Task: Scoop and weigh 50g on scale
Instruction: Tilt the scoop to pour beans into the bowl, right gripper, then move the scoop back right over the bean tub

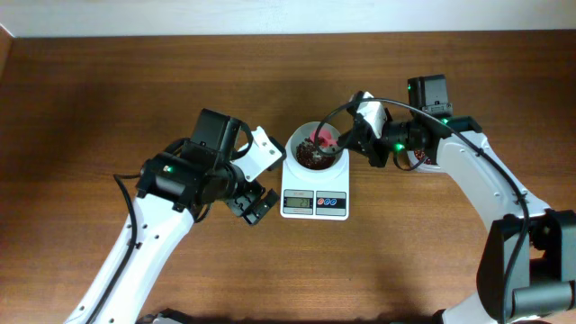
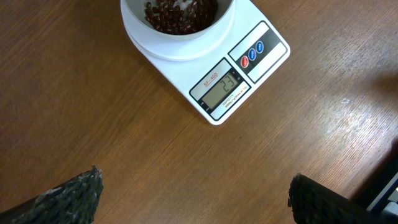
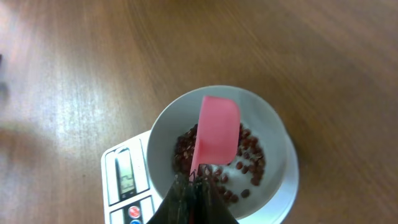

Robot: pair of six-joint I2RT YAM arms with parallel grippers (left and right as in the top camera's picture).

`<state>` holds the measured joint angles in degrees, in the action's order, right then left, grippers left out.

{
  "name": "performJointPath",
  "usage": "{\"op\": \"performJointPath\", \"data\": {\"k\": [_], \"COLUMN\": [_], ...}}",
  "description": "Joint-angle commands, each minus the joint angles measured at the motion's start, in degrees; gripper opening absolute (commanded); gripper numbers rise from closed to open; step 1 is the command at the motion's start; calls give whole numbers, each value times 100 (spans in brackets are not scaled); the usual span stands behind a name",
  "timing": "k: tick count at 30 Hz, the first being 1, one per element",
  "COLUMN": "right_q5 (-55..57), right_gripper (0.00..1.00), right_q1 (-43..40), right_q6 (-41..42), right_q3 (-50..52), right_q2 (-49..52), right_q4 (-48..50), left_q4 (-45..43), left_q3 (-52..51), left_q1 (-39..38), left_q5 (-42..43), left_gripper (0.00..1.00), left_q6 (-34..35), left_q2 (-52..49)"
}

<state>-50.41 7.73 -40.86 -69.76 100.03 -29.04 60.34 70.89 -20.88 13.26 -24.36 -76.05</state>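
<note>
Holding the pink scoop [image 3: 217, 134] over the white bowl [image 3: 278, 134], where the beans [image 3: 250, 160] lie on the scale [image 2: 249, 68], the right end effector [image 3: 194, 185] is clamped on its handle, likely to tip more in; the left end effector [image 2: 196, 194] hovers beside, jaws apart, unneeded.

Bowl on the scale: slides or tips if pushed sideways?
Probably slides rather than tips: the bowl looks wide for its depth. Likely light, since only a thin layer of beans covers its bottom. The glossy scale top may offer little grip.
</note>
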Motion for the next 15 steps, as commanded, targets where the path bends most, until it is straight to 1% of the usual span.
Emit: {"op": "performJointPath", "data": {"k": [1,3,4,6,9,10,12,13,15], "right_q5": [404,-197,-295,-114,-798,-750,-170,-76,-271], "right_gripper": [4,4,4,4,4,4,4,4,4], "right_q1": [66,98,101,90,120,129,127,127,129], "right_q6": [-219,-227,-232,-245,-245,-247,-243,-238,-223], "right_q3": [-55,-55,-55,-55,-55,-55,-55,-55,-55], "right_q2": [72,52,55,59,61,63,63,63,63], "right_q4": [133,2,55,208,136,173,302,284,138], "left_q4": [-2,-2,-2,-2,-2,-2,-2,-2,-2], "left_q3": [-37,-37,-37,-37,-37,-37,-37,-37,-37], "left_q1": [-9,-9,-9,-9,-9,-9,-9,-9,-9], "left_q5": [83,83,83,83,83,83,83,83,83], "left_gripper": [99,99,99,99,99,99,99,99,99], "left_q6": [50,50,50,50,50,50,50,50,50], "left_q2": [107,107,107,107,107,107,107,107,107]}}
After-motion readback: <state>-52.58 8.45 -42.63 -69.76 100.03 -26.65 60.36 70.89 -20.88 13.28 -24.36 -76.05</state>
